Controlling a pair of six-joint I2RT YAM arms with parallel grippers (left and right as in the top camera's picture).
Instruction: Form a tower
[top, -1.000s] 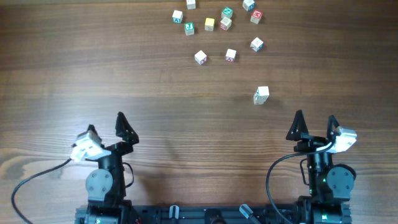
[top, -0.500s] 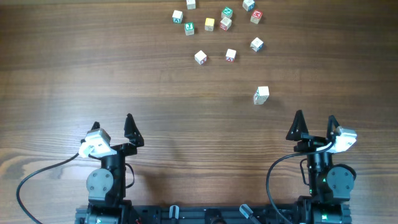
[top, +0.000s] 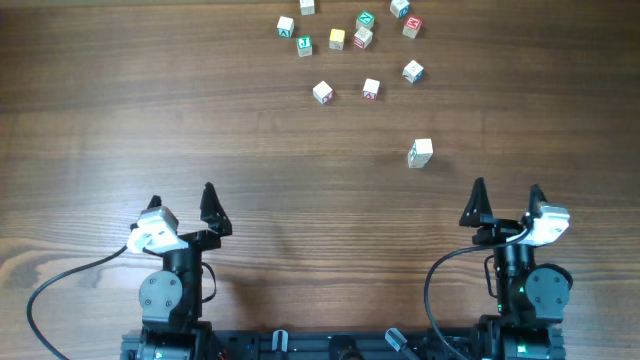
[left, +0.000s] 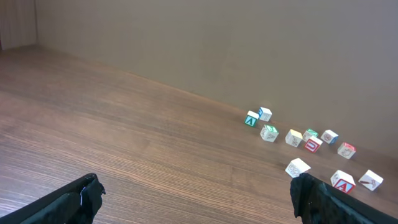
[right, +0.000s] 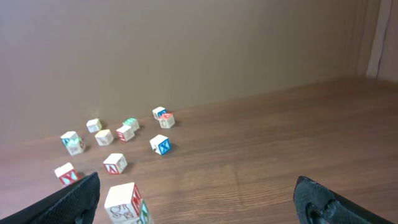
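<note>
Overhead view: both jaws stand fully apart and empty. The left gripper has swivelled slightly rightward, while the right gripper is unchanged. The tower stands untouched ahead of the right gripper, with loose cubes beyond it, so stacking probably continues.

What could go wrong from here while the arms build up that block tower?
The tower looks only two cubes tall and stands alone; a nudge from the right gripper while adding a cube could topple it. The far cubes sit closely bunched, so a wide-open gripper may knock neighbours when picking one.
</note>
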